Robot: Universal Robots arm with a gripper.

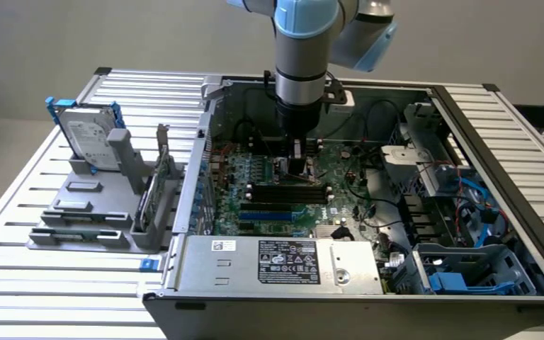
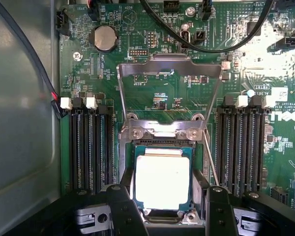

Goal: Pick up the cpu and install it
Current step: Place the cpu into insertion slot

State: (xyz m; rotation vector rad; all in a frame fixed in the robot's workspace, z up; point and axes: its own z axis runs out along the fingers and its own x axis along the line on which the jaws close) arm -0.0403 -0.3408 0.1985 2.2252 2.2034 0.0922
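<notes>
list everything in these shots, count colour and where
cpu: 1, silver top, at the socket
latch plate: 1, silver, flipped open by the socket
board: 1, green, in the case
memory slots: 2 banks, black, flanking the cpu
coin cell: 1, silver, on the board
case: 1, grey, open, on the table
hard drive: 1, silver, upright in the tray
tray: 1, grey, exterior view's left
table: 1, silver slats
arm: 1, blue-grey, reaching into the case
claw: 1, black, open astride the cpu

My slatted metal table [image 1: 26, 283], plain grey wall [image 1: 111, 35] far behind, pale floor [image 1: 8, 149] at the exterior view's left, even light
</notes>
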